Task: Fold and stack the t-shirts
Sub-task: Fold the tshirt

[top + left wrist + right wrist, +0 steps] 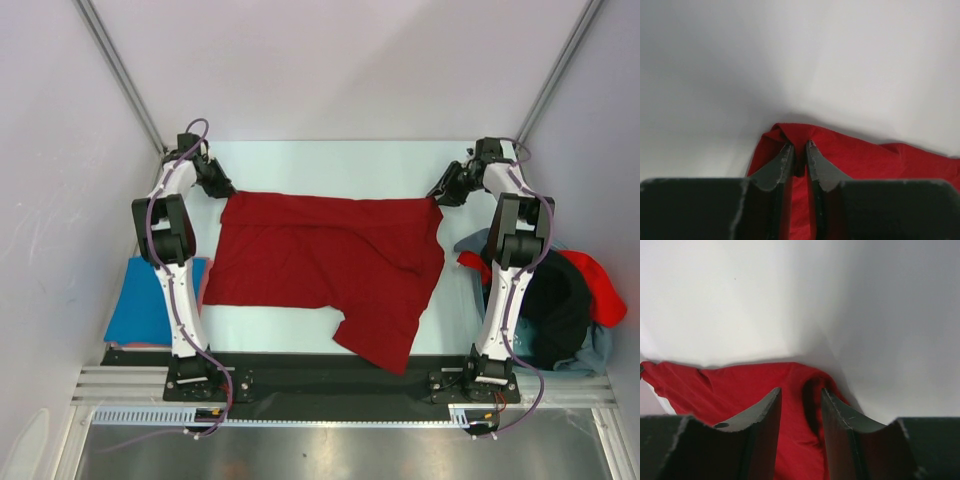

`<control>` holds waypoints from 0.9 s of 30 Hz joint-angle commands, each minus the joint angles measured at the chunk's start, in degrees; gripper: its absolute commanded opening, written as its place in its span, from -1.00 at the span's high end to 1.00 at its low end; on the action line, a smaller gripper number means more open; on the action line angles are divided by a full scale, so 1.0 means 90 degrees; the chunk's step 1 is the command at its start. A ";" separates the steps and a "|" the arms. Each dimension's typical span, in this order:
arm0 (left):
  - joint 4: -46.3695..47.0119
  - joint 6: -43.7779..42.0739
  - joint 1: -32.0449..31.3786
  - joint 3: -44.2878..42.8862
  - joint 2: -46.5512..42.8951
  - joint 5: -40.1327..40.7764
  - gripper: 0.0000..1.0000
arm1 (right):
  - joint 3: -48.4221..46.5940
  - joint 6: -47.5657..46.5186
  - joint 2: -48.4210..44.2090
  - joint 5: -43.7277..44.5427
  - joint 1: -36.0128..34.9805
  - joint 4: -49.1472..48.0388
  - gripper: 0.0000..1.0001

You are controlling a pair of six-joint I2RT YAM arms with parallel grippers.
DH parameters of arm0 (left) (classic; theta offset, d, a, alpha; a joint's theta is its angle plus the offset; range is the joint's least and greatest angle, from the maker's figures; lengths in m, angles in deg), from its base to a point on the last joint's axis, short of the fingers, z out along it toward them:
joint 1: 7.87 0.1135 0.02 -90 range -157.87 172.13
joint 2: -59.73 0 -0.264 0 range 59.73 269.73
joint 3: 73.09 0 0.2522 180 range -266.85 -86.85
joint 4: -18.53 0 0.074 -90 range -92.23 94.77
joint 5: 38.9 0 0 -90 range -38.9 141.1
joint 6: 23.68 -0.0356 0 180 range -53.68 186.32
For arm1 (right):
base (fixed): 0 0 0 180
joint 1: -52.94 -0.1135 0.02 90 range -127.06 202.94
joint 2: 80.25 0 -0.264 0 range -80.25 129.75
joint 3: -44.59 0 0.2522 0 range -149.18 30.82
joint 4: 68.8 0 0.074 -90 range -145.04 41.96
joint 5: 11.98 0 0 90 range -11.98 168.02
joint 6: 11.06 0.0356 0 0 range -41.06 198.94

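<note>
Hands sit at the two far corners of the dark red t-shirt [330, 260]. Left hand [216, 184]: narrow, fingertips [785, 157] pinched on a bunched corner of cloth. Right hand [445, 190]: about a third open, fingers [767, 410] straddling a raised fold at its corner. A gap shows beside the fold, so a firm grip can't be confirmed there.

Edge between the hands runs left-right across the far part of the desk [330, 160], close to straight. Rest of the shirt lies flat from that edge toward the arm bases, with one flap reaching further toward the right base.

Judgement: the next move is likely both hands opening, that far edge left at the far side of the desk. Each arm is nearest its own corner, so neither needs to cross. Blue t-shirt [135, 310] lies by the left base.
</note>
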 commanded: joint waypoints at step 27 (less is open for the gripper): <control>0.1492 0.1377 0.0223 0.0438 -0.0106 -0.0061 0.99 | -0.0692 0.0125 0.0295 0.1382 0.0313 -0.0764 1.00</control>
